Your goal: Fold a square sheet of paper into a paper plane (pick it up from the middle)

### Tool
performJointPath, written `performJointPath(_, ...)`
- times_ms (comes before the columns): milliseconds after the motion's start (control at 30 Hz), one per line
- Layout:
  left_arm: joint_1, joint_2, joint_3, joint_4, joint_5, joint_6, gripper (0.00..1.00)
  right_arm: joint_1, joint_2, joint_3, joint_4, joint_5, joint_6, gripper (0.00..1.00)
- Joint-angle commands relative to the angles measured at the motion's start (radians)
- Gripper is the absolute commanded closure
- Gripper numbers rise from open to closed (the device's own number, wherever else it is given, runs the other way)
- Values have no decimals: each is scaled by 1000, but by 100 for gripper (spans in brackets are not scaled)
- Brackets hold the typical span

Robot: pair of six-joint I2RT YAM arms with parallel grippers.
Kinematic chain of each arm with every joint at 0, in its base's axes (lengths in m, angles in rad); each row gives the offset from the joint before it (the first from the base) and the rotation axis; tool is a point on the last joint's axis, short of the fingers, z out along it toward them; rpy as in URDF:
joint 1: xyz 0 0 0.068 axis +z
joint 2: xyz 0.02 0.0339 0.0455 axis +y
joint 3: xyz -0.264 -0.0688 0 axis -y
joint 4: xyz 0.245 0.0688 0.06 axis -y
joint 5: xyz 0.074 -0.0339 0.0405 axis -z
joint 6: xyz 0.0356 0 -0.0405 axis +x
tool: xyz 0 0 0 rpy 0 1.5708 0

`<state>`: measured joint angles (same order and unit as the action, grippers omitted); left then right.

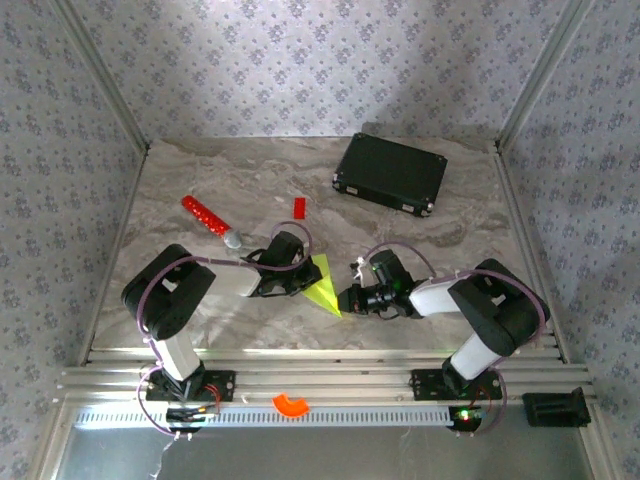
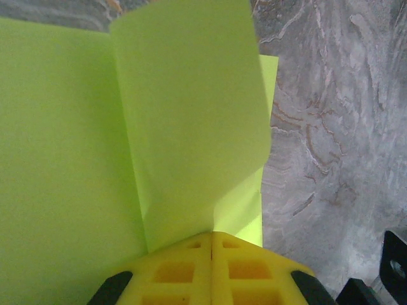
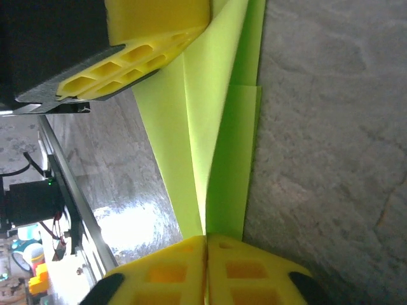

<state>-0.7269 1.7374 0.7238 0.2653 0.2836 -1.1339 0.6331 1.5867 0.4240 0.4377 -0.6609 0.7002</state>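
From above, the closed black case point(image 1: 390, 172) sits at the table's far right, its contents hidden. The folded lime sheet of paper point(image 1: 322, 286) is mid-table between the left gripper point(image 1: 298, 272) and right gripper point(image 1: 347, 300). Left wrist: fingers pinched together on the sheet. Right wrist: fingers still slightly open at it.

Both arms are seen bent inward toward the centre of the top view. The left gripper point(image 1: 303, 272) is pressed shut on the paper point(image 1: 322, 285) (pads flush together), and the right gripper point(image 1: 347, 299) is still slightly open at it from the right.
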Motion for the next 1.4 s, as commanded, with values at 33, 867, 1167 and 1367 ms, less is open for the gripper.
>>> performJointPath(33, 7, 34, -19, -52, -25, 18, 93, 1, -19, 3, -81, -33, 16, 83)
performJointPath(867, 7, 31, -17, -49, -21, 15, 93, -6, -2, 4, -155, -31, 6, 91)
performJointPath(1167, 6, 30, -17, -50, -21, 14, 93, 4, -50, -2, -260, 23, -33, 86)
performJointPath(1367, 7, 28, -22, -51, -24, 14, 93, 18, -57, 4, -332, 55, -65, 92)
